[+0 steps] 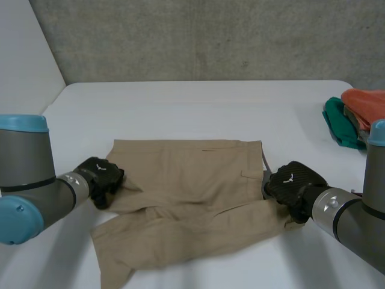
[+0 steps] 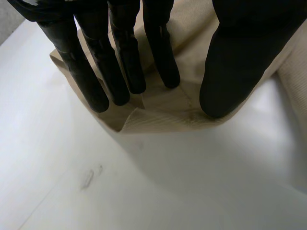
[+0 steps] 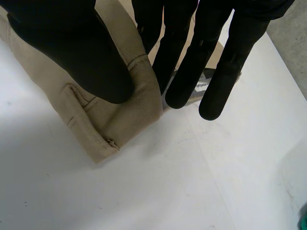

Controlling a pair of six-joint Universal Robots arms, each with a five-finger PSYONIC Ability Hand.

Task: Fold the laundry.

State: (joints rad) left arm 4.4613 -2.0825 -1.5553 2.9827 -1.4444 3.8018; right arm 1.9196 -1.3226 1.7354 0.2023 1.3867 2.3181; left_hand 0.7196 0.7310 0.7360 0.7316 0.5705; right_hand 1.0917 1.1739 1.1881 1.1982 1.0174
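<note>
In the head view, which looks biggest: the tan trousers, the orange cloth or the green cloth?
Largest: tan trousers, by far.
Then orange cloth and green cloth: alike, both partly hidden, so unranked.

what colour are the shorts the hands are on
Plain tan, no pattern; the shorts show best in the head view.
</note>
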